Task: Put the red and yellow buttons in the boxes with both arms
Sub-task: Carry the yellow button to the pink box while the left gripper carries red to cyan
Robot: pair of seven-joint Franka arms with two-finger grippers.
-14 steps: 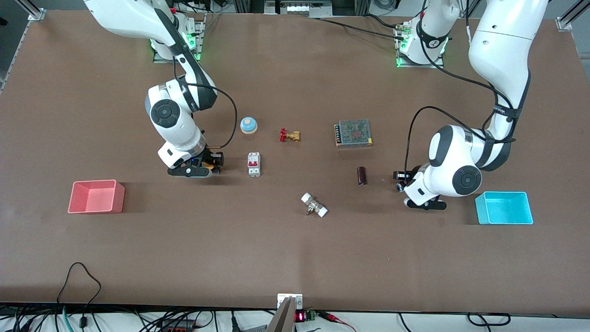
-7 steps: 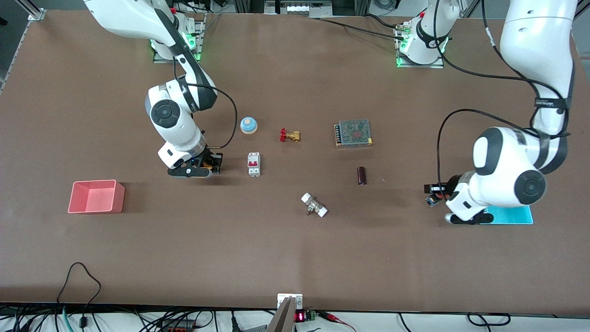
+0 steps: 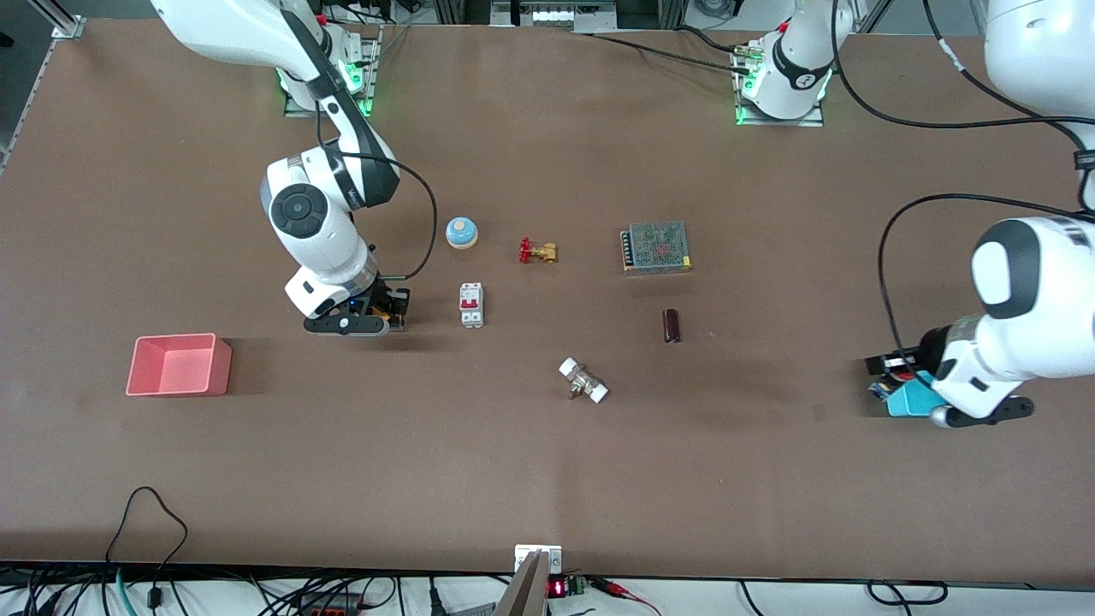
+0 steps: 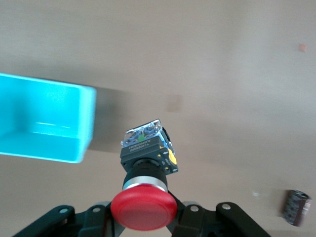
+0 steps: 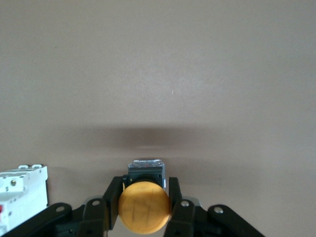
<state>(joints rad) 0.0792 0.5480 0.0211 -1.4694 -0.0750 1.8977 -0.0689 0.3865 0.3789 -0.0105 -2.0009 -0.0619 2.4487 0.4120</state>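
My left gripper (image 3: 886,370) is shut on the red button (image 4: 143,210) and holds it in the air just beside the rim of the cyan box (image 3: 907,400). The left wrist view shows the box (image 4: 44,123) open and empty, with the button's black base over bare table next to it. My right gripper (image 3: 389,310) is shut on the yellow button (image 5: 144,207), fingers (image 5: 112,195) at both sides of its base, low over the table beside the white breaker. The pink-red box (image 3: 178,365) stands empty toward the right arm's end.
On the table's middle lie a blue-and-white bell (image 3: 461,232), a brass valve with a red handle (image 3: 537,251), a white breaker (image 3: 470,305), a metal power supply (image 3: 656,247), a dark cylinder (image 3: 671,326) and a white-ended fitting (image 3: 583,381).
The left arm has carried the red button from near the dark cylinder to the cyan box's rim. The right gripper with the yellow button has shifted slightly toward the pink-red box.
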